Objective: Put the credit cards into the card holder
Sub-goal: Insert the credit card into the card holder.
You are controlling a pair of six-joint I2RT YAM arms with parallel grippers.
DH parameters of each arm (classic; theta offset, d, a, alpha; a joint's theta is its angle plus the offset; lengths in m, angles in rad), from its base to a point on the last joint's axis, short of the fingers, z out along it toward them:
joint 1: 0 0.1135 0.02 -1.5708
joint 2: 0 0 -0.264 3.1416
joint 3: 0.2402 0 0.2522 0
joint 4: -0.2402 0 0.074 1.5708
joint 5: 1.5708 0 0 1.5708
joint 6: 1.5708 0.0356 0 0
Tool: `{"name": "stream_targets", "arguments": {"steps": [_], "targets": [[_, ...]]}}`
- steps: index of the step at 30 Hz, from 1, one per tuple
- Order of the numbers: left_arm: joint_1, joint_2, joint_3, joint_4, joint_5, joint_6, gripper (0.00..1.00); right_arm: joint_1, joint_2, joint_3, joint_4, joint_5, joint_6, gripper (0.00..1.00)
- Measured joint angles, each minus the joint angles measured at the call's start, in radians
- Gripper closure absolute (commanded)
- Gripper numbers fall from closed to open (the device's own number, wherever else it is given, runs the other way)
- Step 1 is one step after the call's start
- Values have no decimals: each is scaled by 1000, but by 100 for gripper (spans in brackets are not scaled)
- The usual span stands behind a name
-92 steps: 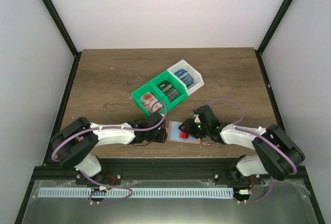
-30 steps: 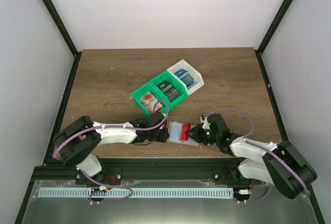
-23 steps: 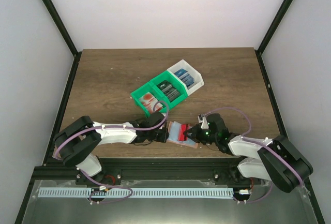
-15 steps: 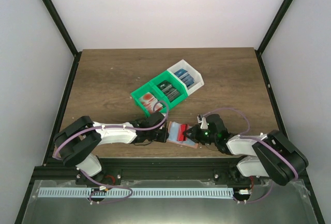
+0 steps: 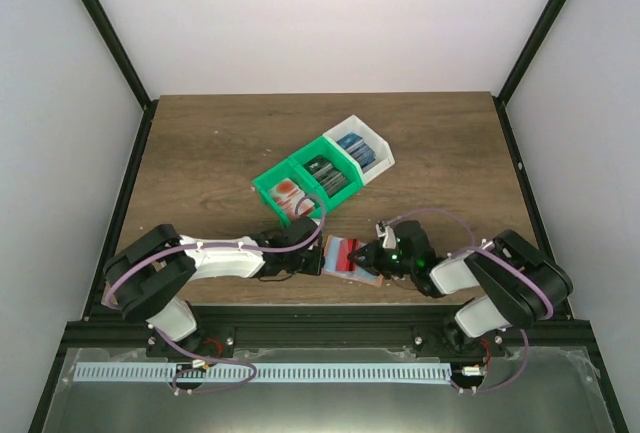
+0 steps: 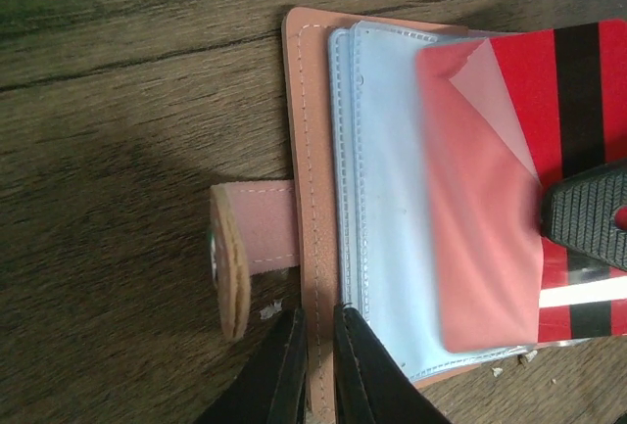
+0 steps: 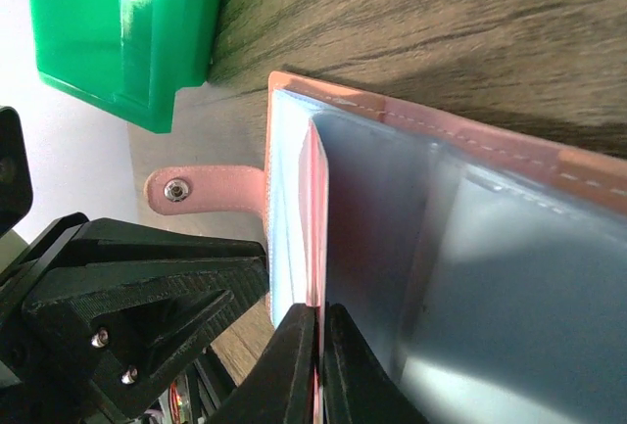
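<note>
The salmon card holder [image 5: 336, 245] lies open near the table's front edge, with its clear sleeves [image 6: 392, 179] facing up. My left gripper [image 6: 318, 346] is shut on the holder's stitched leather edge [image 6: 313, 150], beside the snap tab [image 6: 257, 230]. A red-and-white credit card [image 6: 578, 81] sits partly inside a sleeve, its right end sticking out. My right gripper [image 7: 320, 331] is shut on that card [image 7: 316, 209], seen edge-on. In the top view the two grippers, left [image 5: 318, 258] and right [image 5: 362, 255], meet over the holder.
Behind the holder stand two joined green bins [image 5: 300, 188] and a white bin [image 5: 362, 150], each holding more cards. A green bin's corner [image 7: 127, 23] is close to the holder's far-left side. Bare wooden table lies beyond.
My right gripper has slid left with the red card, carrying it further into the sleeve. My left jaws have narrowed onto the holder's edge.
</note>
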Motion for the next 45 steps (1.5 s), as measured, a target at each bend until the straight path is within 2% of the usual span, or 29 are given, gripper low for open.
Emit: {"name": "stream_targets", "arguments": {"steps": [3,6,9,14,19,33,45], "targets": [[0,0,0,0,0,0,88,5,6,0,5,0,8,94],[0,0,0,0,0,0,88,11,8,4,-16,9,15,80],[0,0,-1,1,-1,0,88,32,-21,41,-129,48,12,64],[0,0,-2,3,-1,0,88,68,-132,129,-338,137,-5,51],[0,0,-3,4,-1,0,88,82,-146,190,-518,214,-14,46],[0,0,-6,14,4,7,88,188,-122,349,-809,406,-28,43],[3,0,-24,54,31,19,91,217,-34,421,-802,382,-85,39]]}}
